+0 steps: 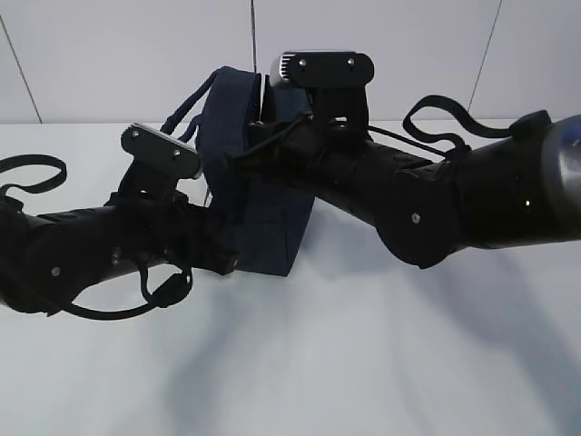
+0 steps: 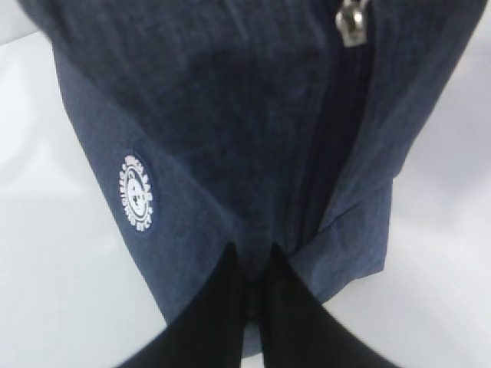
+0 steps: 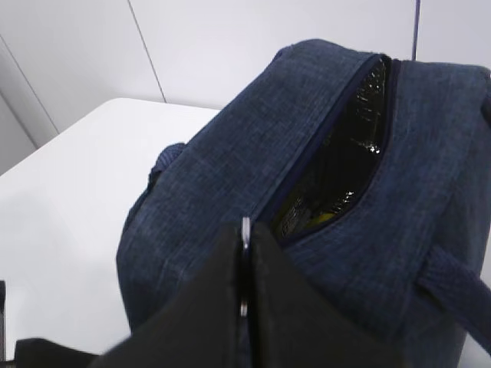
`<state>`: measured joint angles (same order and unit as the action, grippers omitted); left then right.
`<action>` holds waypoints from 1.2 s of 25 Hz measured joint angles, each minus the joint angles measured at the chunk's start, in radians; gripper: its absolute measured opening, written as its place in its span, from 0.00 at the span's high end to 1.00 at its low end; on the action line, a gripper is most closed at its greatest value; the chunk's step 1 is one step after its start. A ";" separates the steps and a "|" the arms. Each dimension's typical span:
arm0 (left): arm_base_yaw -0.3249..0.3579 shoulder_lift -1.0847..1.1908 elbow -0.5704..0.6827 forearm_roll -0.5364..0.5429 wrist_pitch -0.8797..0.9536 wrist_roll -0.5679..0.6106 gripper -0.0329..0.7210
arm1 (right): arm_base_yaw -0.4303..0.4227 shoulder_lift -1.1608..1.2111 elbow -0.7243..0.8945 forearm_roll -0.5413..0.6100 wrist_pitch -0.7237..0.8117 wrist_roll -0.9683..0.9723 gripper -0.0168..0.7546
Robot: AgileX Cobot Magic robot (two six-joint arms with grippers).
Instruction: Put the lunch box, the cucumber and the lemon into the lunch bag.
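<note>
On the white counter [image 1: 363, 363], the dark navy fabric lunch bag [image 1: 259, 182] stands between both arms. Left jaws clench its bottom corner fabric, apparently steadying it; right jaws pinch the silver ring pull [image 3: 245, 230], zipper partly open, likely to close it

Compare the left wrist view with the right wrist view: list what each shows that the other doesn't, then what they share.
Left wrist only: the round white logo, a silver zipper pull hanging at the top, and the left gripper pinched on the fabric.
Right wrist only: the zipper opening with shiny lining, a handle, and the right gripper shut on a silver ring.
Both: the navy lunch bag on the white table.
</note>
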<state>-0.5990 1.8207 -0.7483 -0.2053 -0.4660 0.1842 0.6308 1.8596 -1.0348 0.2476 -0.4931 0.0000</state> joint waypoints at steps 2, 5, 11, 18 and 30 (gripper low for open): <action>0.000 0.000 0.017 0.002 -0.020 -0.004 0.97 | 0.000 0.000 0.000 0.000 -0.005 0.000 0.98; 0.000 0.000 0.034 0.004 -0.042 -0.017 0.97 | 0.000 0.000 0.000 0.000 -0.005 0.000 0.98; -0.002 -0.014 0.038 0.008 -0.047 -0.021 0.97 | 0.003 0.000 -0.019 0.000 -0.024 0.000 0.98; -0.047 -0.024 0.040 0.008 -0.047 -0.025 0.97 | 0.003 0.000 -0.077 0.009 -0.007 -0.059 0.98; -0.082 -0.024 0.042 0.001 -0.051 -0.025 0.97 | -0.041 0.000 -0.101 0.022 0.008 -0.089 0.98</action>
<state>-0.6813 1.7963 -0.7066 -0.2044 -0.5173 0.1590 0.5899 1.8596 -1.1354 0.2699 -0.4852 -0.0891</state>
